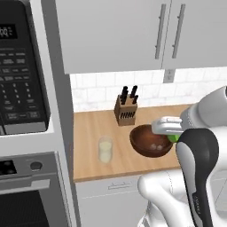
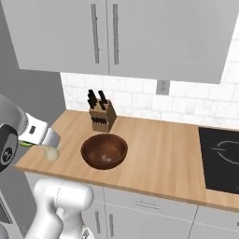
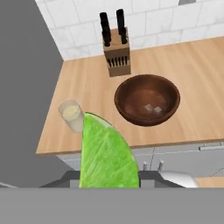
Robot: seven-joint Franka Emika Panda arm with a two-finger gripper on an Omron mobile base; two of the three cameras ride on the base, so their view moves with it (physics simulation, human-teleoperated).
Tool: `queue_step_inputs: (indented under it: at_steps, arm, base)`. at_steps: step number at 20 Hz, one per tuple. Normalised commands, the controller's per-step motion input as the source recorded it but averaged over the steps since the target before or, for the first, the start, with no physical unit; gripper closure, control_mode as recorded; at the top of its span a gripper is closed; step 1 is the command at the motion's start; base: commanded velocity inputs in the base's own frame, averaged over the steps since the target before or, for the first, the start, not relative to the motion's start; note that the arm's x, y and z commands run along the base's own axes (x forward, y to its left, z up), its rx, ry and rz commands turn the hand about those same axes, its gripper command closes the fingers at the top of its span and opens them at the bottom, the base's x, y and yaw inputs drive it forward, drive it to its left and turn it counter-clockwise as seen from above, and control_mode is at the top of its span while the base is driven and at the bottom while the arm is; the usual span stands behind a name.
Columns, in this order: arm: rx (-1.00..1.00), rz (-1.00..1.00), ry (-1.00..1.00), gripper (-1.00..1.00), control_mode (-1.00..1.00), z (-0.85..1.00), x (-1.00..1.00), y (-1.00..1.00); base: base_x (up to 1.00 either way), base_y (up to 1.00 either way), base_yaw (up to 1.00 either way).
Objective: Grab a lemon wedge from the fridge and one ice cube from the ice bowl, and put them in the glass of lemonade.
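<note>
- Lemon wedge (image 3: 107, 155) fills lower centre of hand view, clenched in pincer (image 3: 109, 175).
- Glass of lemonade (image 3: 71, 114) on table (image 3: 197, 65), left of ice bowl (image 3: 147, 99) w/ ice cubes (image 3: 148, 107).
- Knife block (image 3: 116, 57) behind bowl.

Wooden counter (image 1: 93, 128): knife block (image 1: 125, 111) at back by tiled wall (image 1: 97, 91). Ice bowl (image 1: 150, 141) just in front of block, w/ ice cubes (image 3: 153, 107) in it, prob 2–3. Glass of lemonade (image 1: 105, 150) left of bowl, apart, nr front edge. Microwave (image 1: 20, 66) over oven (image 1: 26, 195), left of counter. Upper cabinets (image 2: 140, 32) above. Cooktop (image 2: 219, 158) far right. Lemon wedge (image 3: 107, 153) betw gripper (image 3: 109, 177) fingers, in air short of counter, away from glass
</note>
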Motion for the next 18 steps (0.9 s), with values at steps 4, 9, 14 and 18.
queue_step_inputs:
  at_steps: [4, 9, 14, 18]
  arm:
    - [0.00, 0.00, 0.00, 1.00, 1.00, 0.00, 0.00, 0.00]
    - [0.00, 0.00, 0.00, 1.00, 1.00, 0.00, 0.00, 0.00]
    - [0.00, 0.00, 0.00, 1.00, 1.00, 0.00, 0.00, 0.00]
    - [0.00, 0.00, 0.00, 1.00, 1.00, 0.00, 0.00, 0.00]
  base:
    - [0.00, -0.65, 0.00]
    - [0.78, 0.01, 0.00]
    - [0.24, 0.00, 0.00]
    - [0.00, 0.00, 0.01]
